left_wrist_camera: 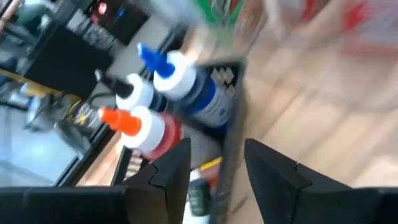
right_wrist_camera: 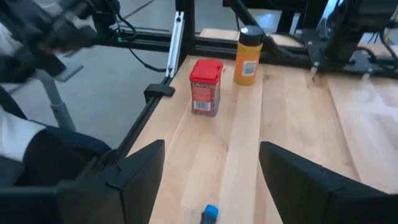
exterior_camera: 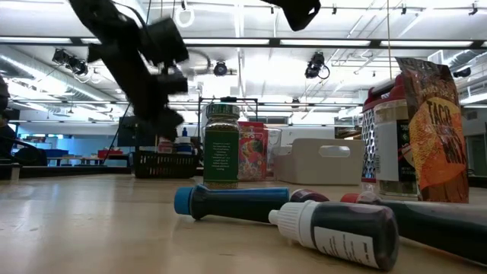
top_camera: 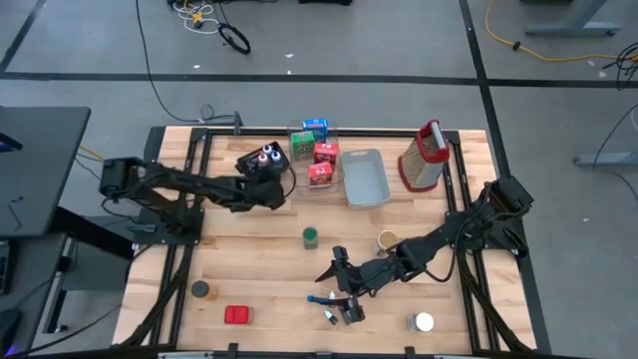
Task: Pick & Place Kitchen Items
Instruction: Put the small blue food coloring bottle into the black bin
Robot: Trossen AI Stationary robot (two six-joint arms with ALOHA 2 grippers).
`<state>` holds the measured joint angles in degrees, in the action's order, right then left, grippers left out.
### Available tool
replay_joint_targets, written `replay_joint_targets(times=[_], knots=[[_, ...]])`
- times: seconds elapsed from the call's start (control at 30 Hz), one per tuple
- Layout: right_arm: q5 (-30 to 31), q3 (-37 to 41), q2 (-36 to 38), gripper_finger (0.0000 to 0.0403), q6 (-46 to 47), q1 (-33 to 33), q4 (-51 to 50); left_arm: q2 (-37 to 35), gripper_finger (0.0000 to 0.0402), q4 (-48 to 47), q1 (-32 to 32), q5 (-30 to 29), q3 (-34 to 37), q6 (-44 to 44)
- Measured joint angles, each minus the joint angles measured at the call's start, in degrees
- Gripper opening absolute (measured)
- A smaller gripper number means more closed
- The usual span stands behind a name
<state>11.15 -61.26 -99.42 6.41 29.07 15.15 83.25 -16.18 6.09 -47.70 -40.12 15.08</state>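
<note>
Two dark fingers (right_wrist_camera: pixel 140 177) of the right gripper (right_wrist_camera: pixel 211 180) stand wide apart above a pale wooden table (right_wrist_camera: pixel 292 130). Ahead stand a small red tin (right_wrist_camera: pixel 206 86) and, just beside it, an orange jar with a dark lid (right_wrist_camera: pixel 248 55). A blue cap (right_wrist_camera: pixel 210 214) peeks in between the fingers.

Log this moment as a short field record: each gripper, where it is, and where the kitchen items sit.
left gripper: open, beside the black basket, nothing held
black basket contents: squeeze bottles with blue, black and orange caps
right gripper: open, empty, above the blue-capped tube
clear bin: small boxes inside
grey tray: empty
loose on table: green-lidded jar, red tin, orange jar
</note>
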Motion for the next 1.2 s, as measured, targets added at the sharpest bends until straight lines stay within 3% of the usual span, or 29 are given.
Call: replay_joint_targets(times=[0.2, 0.47, 0.7, 0.9, 1.03, 1.2], knots=[[1.4, -0.1, -1.5, 0.0272, 1.6, 0.6, -3.0, -10.5, 0.0147, 0.3, -6.4, 0.2, 0.0, 4.0], [6.8, -0.1, -8.3, 0.0268, 3.6, 0.5, -4.3, -21.7, 0.0143, 3.1, -14.7, 9.4, 0.0, 4.2], [4.2, 0.0, -9.3, 0.0232, 13.9, 0.2, -9.1, -23.7, 0.0143, 11.5, -19.0, 10.8, 0.0, 5.6], [4.7, -0.9, -11.0, 0.0221, 15.6, 1.2, -6.4, -23.6, 0.0143, 13.4, -21.7, 12.6, 0.0, 5.6], [4.9, -5.8, -15.7, 0.0221, 15.6, 2.2, -7.9, -23.6, 0.0143, 13.5, -23.6, 12.6, 0.0, 5.8], [8.9, -12.8, -20.8, 0.0221, 14.7, 3.0, -19.2, -23.6, 0.0143, 13.5, -25.7, 12.6, 0.0, 7.3]])
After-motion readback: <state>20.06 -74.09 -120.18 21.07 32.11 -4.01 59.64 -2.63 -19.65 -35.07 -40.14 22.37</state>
